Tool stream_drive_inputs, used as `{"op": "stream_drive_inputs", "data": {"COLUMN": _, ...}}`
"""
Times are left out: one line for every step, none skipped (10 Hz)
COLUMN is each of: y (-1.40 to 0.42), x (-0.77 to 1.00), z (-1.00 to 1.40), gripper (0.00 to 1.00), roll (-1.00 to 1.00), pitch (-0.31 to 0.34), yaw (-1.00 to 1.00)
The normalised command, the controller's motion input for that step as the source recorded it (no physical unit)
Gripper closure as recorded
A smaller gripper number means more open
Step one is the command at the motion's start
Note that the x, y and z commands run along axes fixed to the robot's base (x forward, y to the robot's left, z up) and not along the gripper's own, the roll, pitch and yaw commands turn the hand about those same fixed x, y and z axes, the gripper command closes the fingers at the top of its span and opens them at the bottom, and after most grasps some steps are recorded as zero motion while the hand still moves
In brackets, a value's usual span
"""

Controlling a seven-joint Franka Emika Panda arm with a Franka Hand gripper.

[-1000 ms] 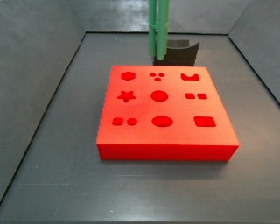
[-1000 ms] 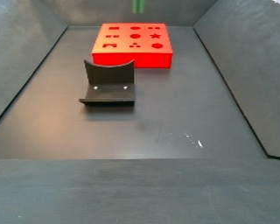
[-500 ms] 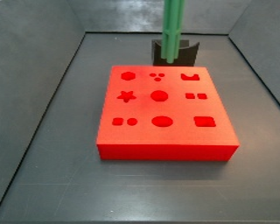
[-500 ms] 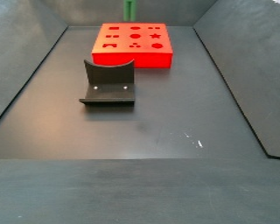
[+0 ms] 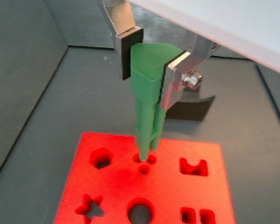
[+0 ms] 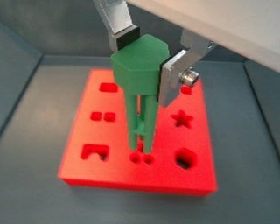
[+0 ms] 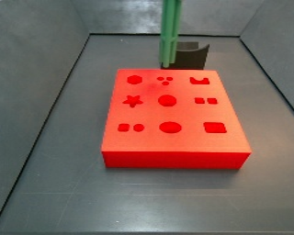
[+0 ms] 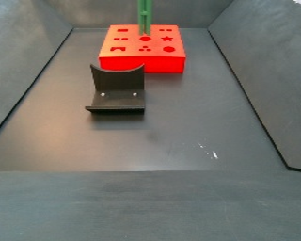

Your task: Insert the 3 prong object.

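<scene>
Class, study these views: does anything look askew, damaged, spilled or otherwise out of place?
Nothing stands out. The gripper holds the 3 prong object upright above the red block, whose cutouts look intact; the fixture stands apart on the floor.

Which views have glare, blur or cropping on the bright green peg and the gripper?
Both wrist views are sharp: gripper shut on the bright green three-prong peg. Both side views crop the gripper out, showing only the peg over the red block. No glare on the peg.

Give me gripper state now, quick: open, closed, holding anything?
Gripper: jaws closed on the 3 prong object, held upright above the red block, tips near its small holes.
</scene>
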Motion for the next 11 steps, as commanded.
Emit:
{"op": "stream_drive_inputs", "data": {"y": 0.0, "x": 0.17, "z": -0.13, "gripper": 1.0, "roll": -0.02, "pitch": -0.063, "yaw": 0.54}}
{"op": "stream_drive_inputs", "data": {"y": 0.0, "x": 0.33, "z": -0.15, "gripper": 1.0, "roll": 0.0, "pitch": -0.076, "yaw": 0.61}}
{"op": "stream_drive_inputs", "data": {"y": 0.0, "x": 0.19, "z": -0.23, "gripper": 1.0, "roll": 0.0, "pitch": -0.07, "yaw": 0.39}}
{"op": "stream_drive_inputs", "data": {"y": 0.0, "x": 0.0, "z": -0.27, "gripper": 1.0, "roll": 0.03, "pitch": -0.066, "yaw": 0.21}}
{"op": "stream_drive_inputs", "data": {"y": 0.0, "x": -0.09, "z": -0.39, "gripper": 1.0, "roll": 0.01, "pitch": -0.104, "yaw": 0.17}}
{"op": "stream_drive_inputs", "data": {"y": 0.0, "x": -0.16, "z": -0.41, "gripper": 1.0, "roll": 0.0, "pitch": -0.127, "yaw": 0.17}}
{"op": "stream_drive_inputs", "data": {"y": 0.0, "x": -0.09, "z": -0.34, "gripper": 1.0, "roll": 0.0, "pitch": -0.106, "yaw": 0.17}}
{"op": "stream_drive_inputs", "data": {"y": 0.0, "x": 0.0, "z": -0.29, "gripper": 1.0, "roll": 0.0, "pitch": -0.074, "yaw": 0.11}}
{"op": "stream_drive_inputs", "data": {"y": 0.0, "x": 0.0, "z": -0.29, "gripper": 1.0, "roll": 0.01, "pitch": -0.061, "yaw": 0.09}}
{"op": "stream_drive_inputs", "data": {"y": 0.0, "x": 0.0, "z": -0.29, "gripper": 1.0, "roll": 0.04, "pitch": -0.05, "yaw": 0.07}}
{"op": "stream_drive_inputs", "data": {"y": 0.0, "x": 0.0, "z": -0.28, "gripper": 1.0, "roll": 0.06, "pitch": -0.034, "yaw": 0.03}}
